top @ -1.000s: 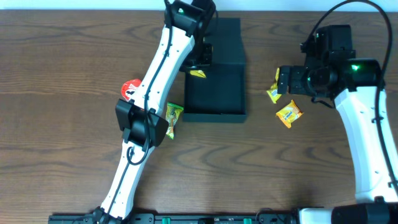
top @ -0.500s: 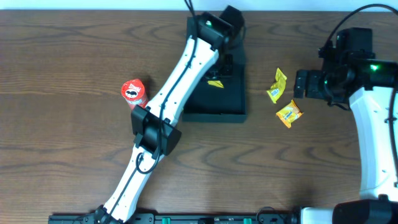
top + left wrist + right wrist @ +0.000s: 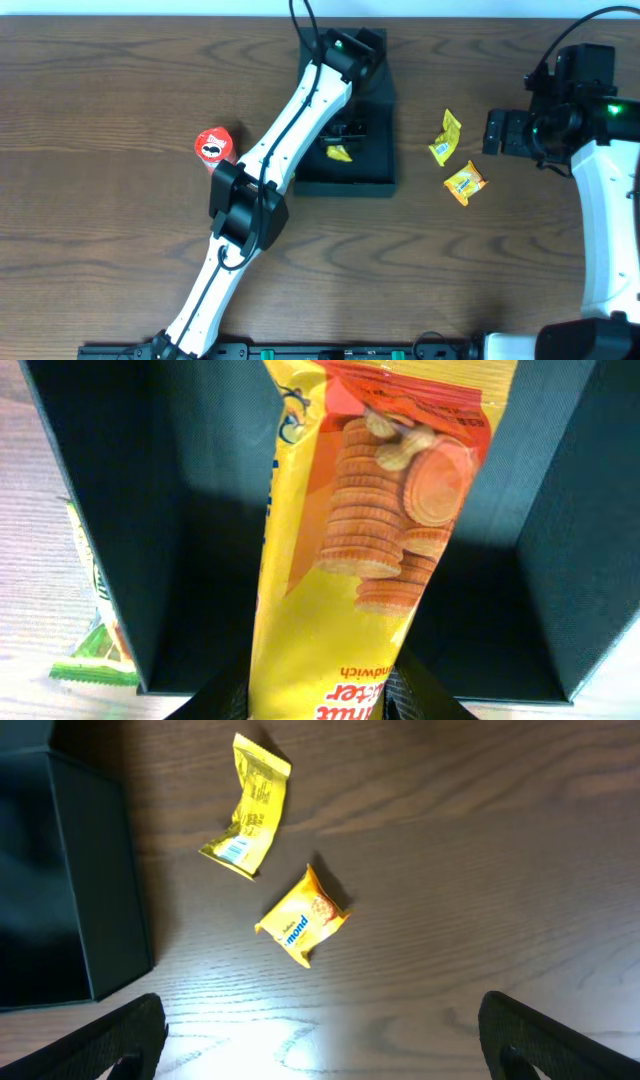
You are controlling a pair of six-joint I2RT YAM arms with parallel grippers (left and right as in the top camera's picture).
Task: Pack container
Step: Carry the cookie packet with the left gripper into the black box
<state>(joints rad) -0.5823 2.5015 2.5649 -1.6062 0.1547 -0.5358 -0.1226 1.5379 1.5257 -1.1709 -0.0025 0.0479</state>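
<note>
The container [image 3: 347, 184] is a dark teal box, open at the top, at the table's back middle. My left gripper [image 3: 347, 131] hangs over its inside, shut on a yellow cracker packet [image 3: 340, 153]. The left wrist view shows that packet [image 3: 370, 560] standing between both fingers [image 3: 228, 700] above the dark floor, with the container's walls [image 3: 100, 510] on either side. My right gripper [image 3: 493, 132] hovers open and empty at the right. In the right wrist view its fingers [image 3: 115, 1038] spread wide over bare wood.
Two yellow snack packets [image 3: 446, 137] [image 3: 465, 184] lie right of the container, also visible from the right wrist as a flat one [image 3: 250, 805] and a small one [image 3: 303, 917]. A red can [image 3: 213, 146] lies left. A green packet [image 3: 95, 630] rests outside the container's wall.
My left arm swung right and carried the yellow packet from the container's left edge to over its inside. The right arm drew back to the right, away from the two packets.
</note>
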